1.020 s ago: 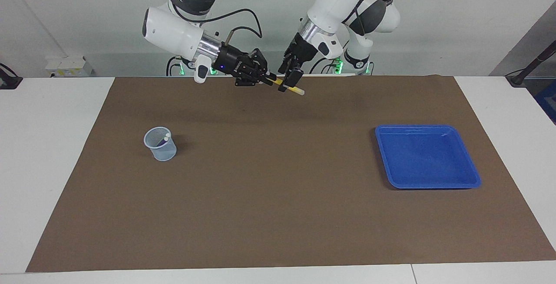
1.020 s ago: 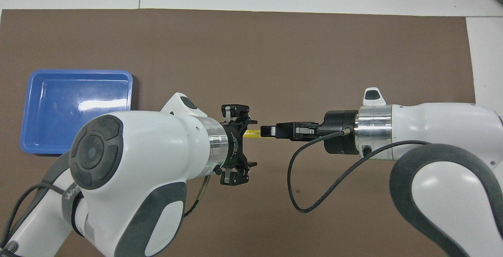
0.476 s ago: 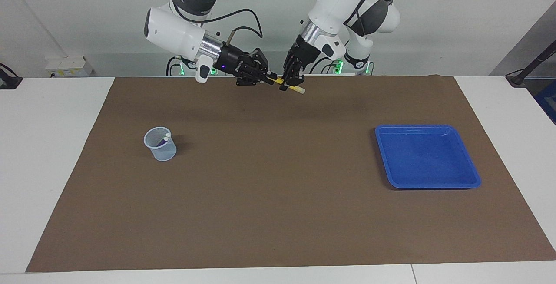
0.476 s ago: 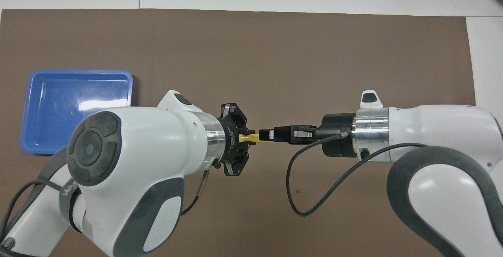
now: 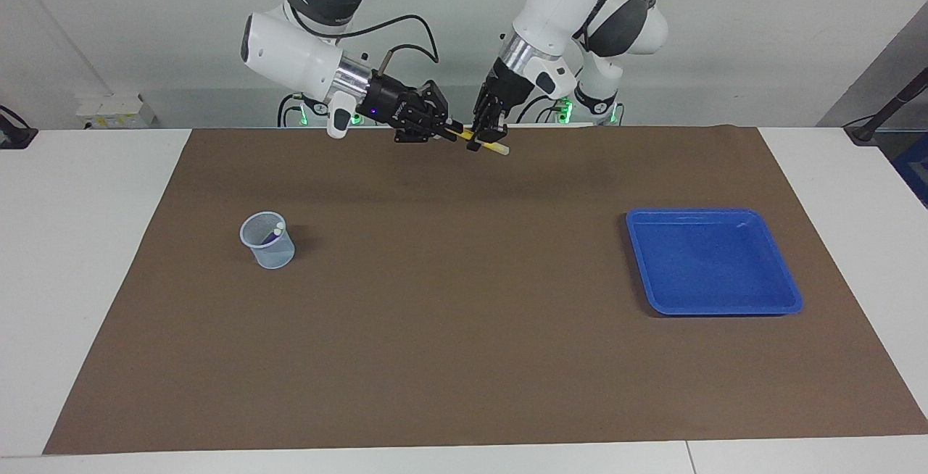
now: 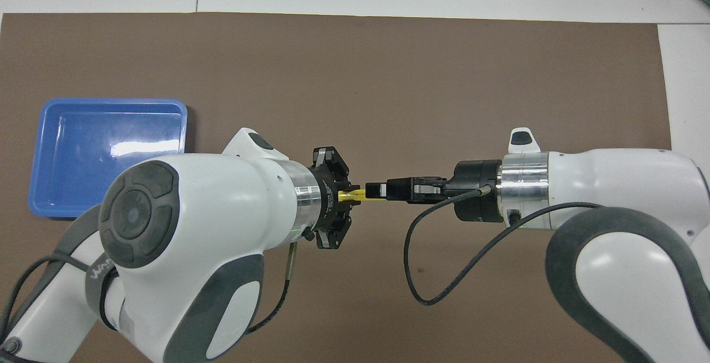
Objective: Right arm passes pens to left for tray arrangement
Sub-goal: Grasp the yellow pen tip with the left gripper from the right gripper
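In the facing view, a slim yellow marker pen (image 5: 484, 145) is pinched in the air by both the right gripper (image 5: 451, 133) and the left gripper (image 5: 480, 139). Pale pen caps are seen in the translucent mesh cup (image 5: 268, 240). In the overhead view, nothing is held in the shallow blue plastic tray (image 6: 50, 157), toward the left arm's end of the tabletop.

1. Brown mat (image 5: 464, 329) — covers most of the white table (image 5: 80, 256).
2. Translucent pale-blue mesh cup (image 5: 268, 240) — upright on the mat, toward the right arm's end of the table.

Mat-covered table (image 5: 94, 256): tray (image 5: 786, 304), mesh cup (image 5: 272, 253).
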